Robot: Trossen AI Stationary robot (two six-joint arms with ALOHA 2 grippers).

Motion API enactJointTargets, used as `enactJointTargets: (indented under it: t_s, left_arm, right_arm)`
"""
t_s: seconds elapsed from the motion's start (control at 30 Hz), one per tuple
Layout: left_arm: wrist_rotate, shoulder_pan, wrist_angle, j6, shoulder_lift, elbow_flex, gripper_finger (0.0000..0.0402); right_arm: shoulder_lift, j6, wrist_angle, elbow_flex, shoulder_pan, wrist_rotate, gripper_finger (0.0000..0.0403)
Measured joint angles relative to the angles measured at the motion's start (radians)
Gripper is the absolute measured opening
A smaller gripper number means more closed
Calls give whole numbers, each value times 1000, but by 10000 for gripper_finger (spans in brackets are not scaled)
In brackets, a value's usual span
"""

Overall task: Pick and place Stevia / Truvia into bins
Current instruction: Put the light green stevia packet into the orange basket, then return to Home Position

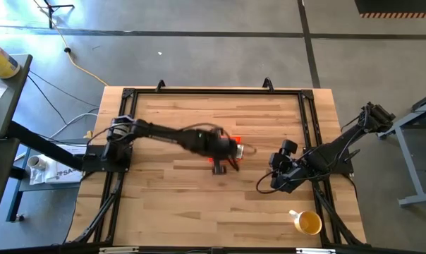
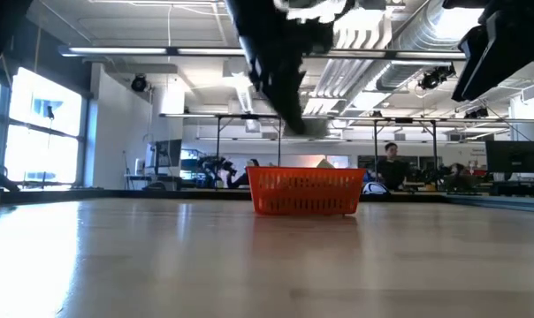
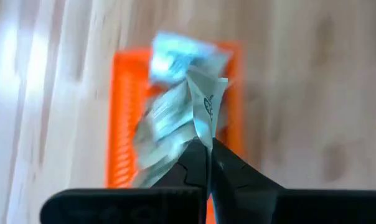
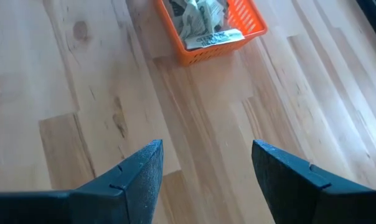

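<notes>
Left gripper (image 3: 208, 149) is pinching one sweetener packet (image 3: 208, 106) by its edge, hovering above the orange bin (image 3: 121, 112) near table centre; more packets are filling it. Right gripper (image 4: 203, 168) is waiting spread at the bin's 4 o'clock. Risk: thin edge grip slipping, packet fluttering past the low wall.

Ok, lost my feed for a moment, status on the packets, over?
Left gripper shut on a packet, above the orange bin. Right gripper open, waiting beside it. More packets already binned. Nothing in the way.
</notes>
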Motion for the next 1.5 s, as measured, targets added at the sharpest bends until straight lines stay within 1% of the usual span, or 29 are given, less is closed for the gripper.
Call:
enactJointTargets:
  t_s: [0.07,0.13,0.2,0.3,0.43,0.6,0.77,0.87,0.97,1.03,1.17,1.2,1.27,1.3,1.33,1.4,1.5]
  left_arm:
    - [46,53,-39,0,7,-5,36]
    - [96,98,-20,-1,4,-28,49]
    - [130,134,-3,-11,3,-53,74]
    - [149,161,0,-57,4,-76,113]
    - [205,170,23,-83,3,-101,154]
    - [201,126,16,-120,-23,-100,186]
    - [190,83,-13,-136,-92,-98,190]
    - [168,70,-106,-171,-135,-98,184]
    - [179,74,-181,-207,-193,-98,179]
    - [174,73,-218,-210,-240,-98,177]
    - [102,65,-310,-208,-334,-98,179]
    - [97,66,-328,-244,-356,-98,179]
    - [96,68,-371,-374,-399,-98,179]
    - [96,68,-380,-404,-417,-98,178]
    - [103,62,-382,-397,-435,-98,177]
    - [121,43,-367,-345,-461,-98,177]
    - [171,40,-289,-267,-497,-107,179]
  right_arm:
    - [0,0,0,0,0,6,236]
    - [0,0,0,0,0,8,236]
    - [0,1,0,0,0,16,236]
    - [0,4,0,0,-1,21,236]
    - [0,4,1,0,-1,22,236]
    - [0,1,2,0,-18,26,236]
    - [0,-6,2,0,-81,25,236]
    - [0,-14,2,0,-133,25,236]
    - [0,-52,18,0,-182,15,236]
    - [0,-58,16,9,-208,-24,236]
    - [0,-36,23,48,-244,-107,236]
    - [0,-12,24,59,-251,-138,236]
    - [0,20,22,83,-265,-219,236]
    - [-1,40,24,97,-273,-254,236]
    - [-1,63,26,112,-280,-282,236]
    - [-1,70,49,145,-290,-290,236]
    - [-12,-21,138,190,-316,-305,236]
